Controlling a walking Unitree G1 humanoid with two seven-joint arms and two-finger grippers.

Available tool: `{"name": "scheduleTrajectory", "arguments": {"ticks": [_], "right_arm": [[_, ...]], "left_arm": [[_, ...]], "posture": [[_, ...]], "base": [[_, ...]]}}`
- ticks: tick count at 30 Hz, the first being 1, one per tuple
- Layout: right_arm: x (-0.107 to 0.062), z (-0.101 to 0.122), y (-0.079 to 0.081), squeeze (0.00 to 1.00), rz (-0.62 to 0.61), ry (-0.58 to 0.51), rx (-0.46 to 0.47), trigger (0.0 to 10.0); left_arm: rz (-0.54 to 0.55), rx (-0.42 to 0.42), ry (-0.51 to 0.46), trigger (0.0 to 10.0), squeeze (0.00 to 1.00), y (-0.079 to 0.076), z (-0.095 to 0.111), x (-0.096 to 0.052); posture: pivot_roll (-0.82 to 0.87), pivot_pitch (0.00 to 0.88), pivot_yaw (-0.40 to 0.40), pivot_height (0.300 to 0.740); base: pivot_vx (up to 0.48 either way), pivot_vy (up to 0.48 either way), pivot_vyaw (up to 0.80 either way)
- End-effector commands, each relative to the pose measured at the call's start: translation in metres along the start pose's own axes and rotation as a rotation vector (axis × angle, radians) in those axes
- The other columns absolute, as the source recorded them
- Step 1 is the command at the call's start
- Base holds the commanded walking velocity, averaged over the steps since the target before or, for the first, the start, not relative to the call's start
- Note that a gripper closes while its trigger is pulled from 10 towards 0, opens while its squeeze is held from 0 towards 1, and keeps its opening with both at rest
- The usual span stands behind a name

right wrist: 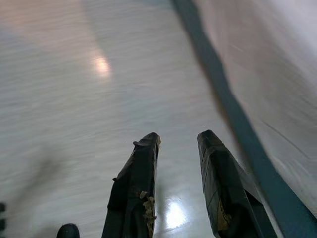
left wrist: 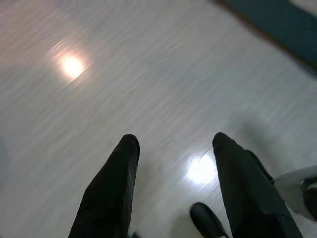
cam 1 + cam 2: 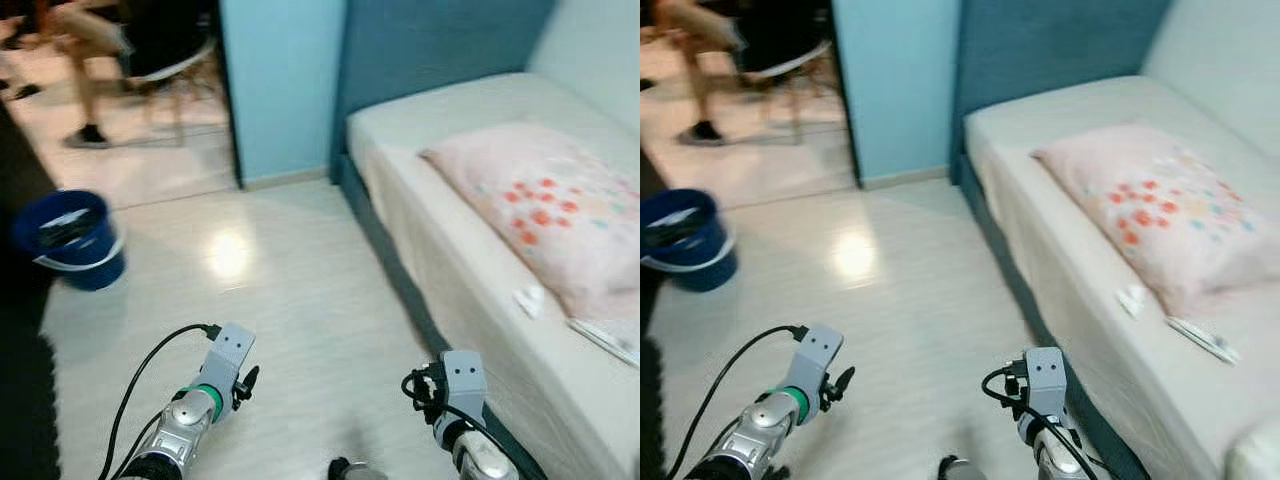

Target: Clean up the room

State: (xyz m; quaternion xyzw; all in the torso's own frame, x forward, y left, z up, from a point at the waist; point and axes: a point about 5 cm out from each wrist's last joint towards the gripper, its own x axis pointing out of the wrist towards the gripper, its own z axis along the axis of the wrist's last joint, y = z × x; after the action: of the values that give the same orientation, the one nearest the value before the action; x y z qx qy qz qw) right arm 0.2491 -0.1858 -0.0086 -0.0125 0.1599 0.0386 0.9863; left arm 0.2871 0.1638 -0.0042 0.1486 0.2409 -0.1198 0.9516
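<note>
A small crumpled white scrap [image 3: 529, 299] lies on the bed [image 3: 440, 120] next to a pink flowered pillow [image 3: 545, 205]. A flat white packet [image 3: 605, 338] lies just nearer on the sheet. A blue bucket [image 3: 70, 238] with white litter in it stands on the floor at the far left. My left arm [image 3: 215, 375] and right arm [image 3: 460, 385] hang low over the pale floor. The left gripper [image 2: 176, 140] is open above bare floor. The right gripper [image 1: 181, 137] is open too, with nothing between its fingers, close to the bed's dark blue base [image 1: 223, 94].
A light blue wall end [image 3: 280, 90] stands ahead, with a doorway to its left. Beyond it a person [image 3: 100, 40] sits on a chair. A dark rug [image 3: 20, 400] borders the floor on the left. The bed runs along the right side.
</note>
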Motion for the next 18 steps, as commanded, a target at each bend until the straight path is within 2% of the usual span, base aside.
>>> {"name": "scheduleTrajectory", "arguments": {"ticks": [1, 8, 10, 18], "right_arm": [[-0.0037, -0.0084, -0.0002, 0.00, -0.001, 0.036, 0.008, 10.0], [-0.0038, -0.0087, -0.0003, 0.00, -0.002, 0.036, 0.011, 10.0], [-0.0037, -0.0084, 0.0000, 0.00, -0.002, 0.034, 0.010, 10.0], [-0.0036, -0.0060, 0.0008, 0.00, 0.008, 0.013, 0.000, 10.0]], "left_arm": [[-0.002, 0.007, 0.016, 10.0, 0.00, -0.0011, -0.0051, -0.0015], [0.009, 0.014, 0.011, 10.0, 0.00, -0.0001, -0.0049, -0.0017], [0.014, 0.025, 0.003, 10.0, 0.00, 0.0005, -0.0044, -0.0020], [0.040, 0.035, -0.003, 10.0, 0.00, 0.0015, -0.0037, -0.0019]], "posture": [[-0.03, 0.092, 0.047, 0.722], [-0.03, 0.092, 0.047, 0.722], [-0.02, 0.096, 0.049, 0.722], [-0.02, 0.096, 0.049, 0.722]], "base": [[0.000, 0.000, -0.80], [0.000, 0.000, -0.80], [0.368, 0.000, -0.79], [0.464, 0.000, 0.00]]}}
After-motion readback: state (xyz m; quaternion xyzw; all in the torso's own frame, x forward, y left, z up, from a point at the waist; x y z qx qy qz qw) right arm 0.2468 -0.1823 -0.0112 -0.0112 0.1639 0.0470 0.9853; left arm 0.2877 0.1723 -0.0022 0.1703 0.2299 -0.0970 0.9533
